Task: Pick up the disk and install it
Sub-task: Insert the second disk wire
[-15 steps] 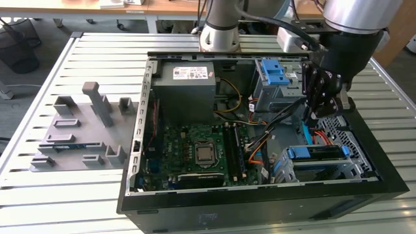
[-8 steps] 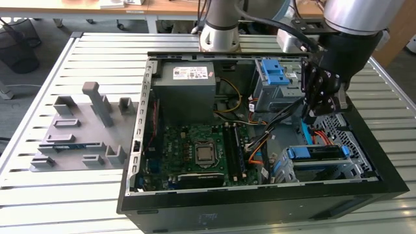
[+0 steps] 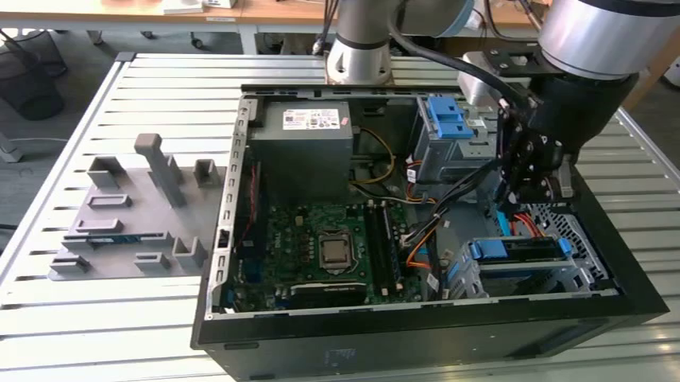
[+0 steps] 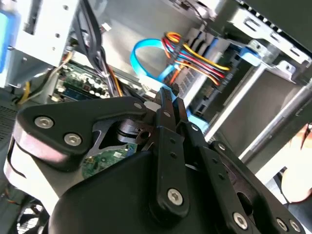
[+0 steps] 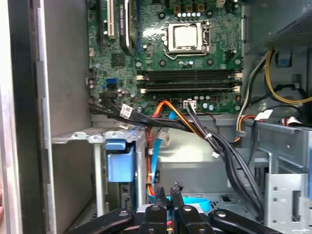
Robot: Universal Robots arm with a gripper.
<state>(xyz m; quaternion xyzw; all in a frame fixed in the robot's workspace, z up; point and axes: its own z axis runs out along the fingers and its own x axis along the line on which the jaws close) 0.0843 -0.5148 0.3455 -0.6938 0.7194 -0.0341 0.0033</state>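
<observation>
The disk (image 3: 528, 250) lies flat in the grey drive cage at the case's front corner, on the exterior view's right, edged by its blue carrier frame (image 3: 489, 249). In the second wrist view the disk's cabled end (image 4: 214, 90) carries a multicoloured power lead, and a blue data cable runs to my gripper. The first wrist view shows the carrier's blue end (image 5: 119, 163) inside the cage. My gripper (image 3: 523, 208) hangs just above the cage, a little apart from the disk. Its black fingers (image 4: 168, 105) are nearly together, most likely with something thin between them, seen too as a nearly shut gripper (image 5: 170, 191) over the cables.
The open tower case (image 3: 228, 239) lies on a slatted metal table. The motherboard (image 5: 170, 63) and grey power supply (image 3: 302, 139) fill its middle and back. A second bay with a blue latch (image 3: 447, 119) stands behind my arm. A grey fixture block (image 3: 127, 215) sits outside the case.
</observation>
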